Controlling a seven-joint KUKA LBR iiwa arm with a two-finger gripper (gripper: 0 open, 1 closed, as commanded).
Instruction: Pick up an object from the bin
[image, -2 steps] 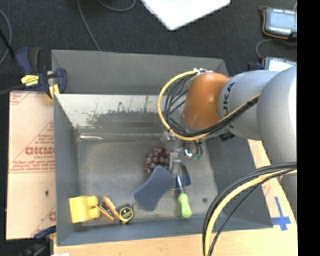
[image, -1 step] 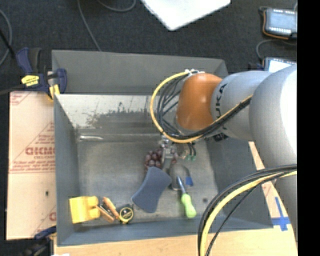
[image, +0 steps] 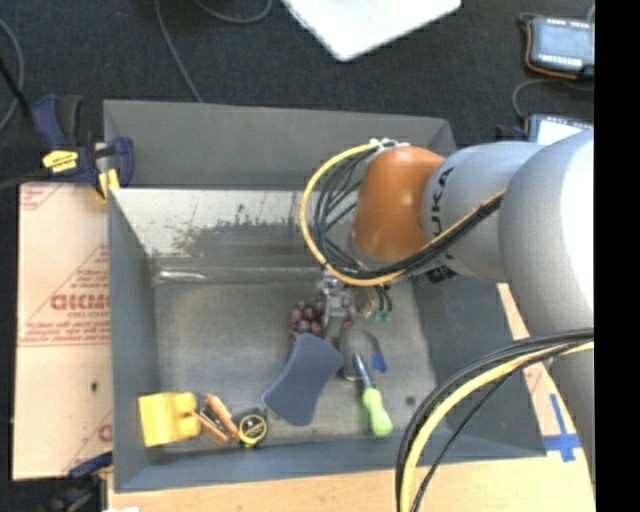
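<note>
1. The gripper (image: 336, 303) sat low in the middle of the bin (image: 200, 320), under the arm's orange cover (image: 395, 205). Open or closed could not be told; the metal parts there were too cluttered.
2. Nearest thing was a dark red cluster (image: 305, 318), bumpy, maybe toy grapes. It lay on the bin floor just left of the gripper, touching or nearly so. Nothing was seen held.
3. Just below it lay a blue-grey pad (image: 300, 380), flat with a curved outline, its top edge near the cluster.
4. A green-handled screwdriver (image: 372, 398) lay right of the pad, shaft pointing up toward the gripper.
5. A yellow block (image: 165, 418) and some small bits (image: 230, 425), orange and yellow, sat in the front-left corner, well apart.
6. Handling, judged:
   - The cluster was likely light, lumpy plastic that could slip on its rounded bumps; best taken across its narrow middle from above.
   - The pad looked soft and thin, hard to pinch flat; take an edge.
   - The screwdriver looked stiff; its handle was the surest hold.
7. Risk: closing could catch the pad edge along with the cluster.
</note>
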